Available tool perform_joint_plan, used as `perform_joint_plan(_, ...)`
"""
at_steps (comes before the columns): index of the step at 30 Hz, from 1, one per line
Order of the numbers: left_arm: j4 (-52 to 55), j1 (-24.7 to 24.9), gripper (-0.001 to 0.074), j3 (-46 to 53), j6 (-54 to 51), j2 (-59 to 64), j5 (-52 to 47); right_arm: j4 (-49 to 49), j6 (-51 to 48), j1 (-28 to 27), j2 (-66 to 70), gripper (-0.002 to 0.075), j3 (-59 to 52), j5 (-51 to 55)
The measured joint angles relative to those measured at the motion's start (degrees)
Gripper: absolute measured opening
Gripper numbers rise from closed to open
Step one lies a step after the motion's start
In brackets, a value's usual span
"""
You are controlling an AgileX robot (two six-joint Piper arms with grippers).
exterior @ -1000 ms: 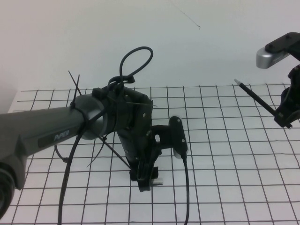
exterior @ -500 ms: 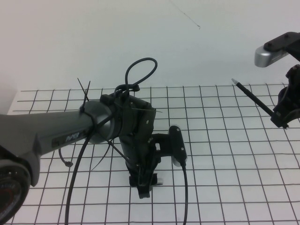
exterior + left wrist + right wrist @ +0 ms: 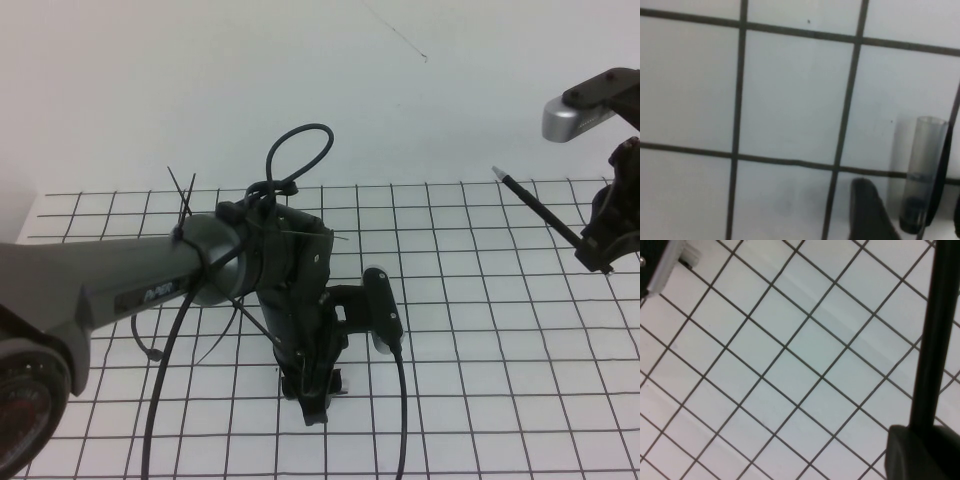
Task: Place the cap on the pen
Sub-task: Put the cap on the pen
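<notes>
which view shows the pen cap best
The left wrist view: the cap lies on the grid beside the left gripper. The high view hides it under that gripper; the right wrist view shows only its end.

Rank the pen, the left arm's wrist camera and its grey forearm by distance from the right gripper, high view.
1. pen: held in the right gripper, far right.
2. wrist camera: centre, beside the left gripper.
3. grey forearm: far left.

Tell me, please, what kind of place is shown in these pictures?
Probably a robot test bench: a white table with a black grid before a bare wall. The left gripper is down at a clear cap; the right gripper, raised at right, holds the pen.
</notes>
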State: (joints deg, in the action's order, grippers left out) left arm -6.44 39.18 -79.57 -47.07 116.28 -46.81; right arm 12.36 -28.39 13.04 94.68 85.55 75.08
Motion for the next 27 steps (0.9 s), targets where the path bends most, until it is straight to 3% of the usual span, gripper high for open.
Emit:
perform_joint_plan(8, 0.10, 0.00, 0.0089, -0.12, 0.00, 0.10, 0.09, 0.12, 0.00, 0.00, 0.00, -0.0003, 0.00, 0.37)
perform_joint_plan(17, 1.76, 0.00, 0.0084, 0.17, 0.00, -2.12, -1.41, 3.32, 0.00, 0.00, 0.00, -0.0003, 0.00, 0.37)
perform_joint_plan(27, 4.15, 0.00, 0.0083, 0.15, -2.46, -17.84, -0.78, 12.41, 0.00, 0.34, -0.91, -0.0003, -1.67, 0.41)
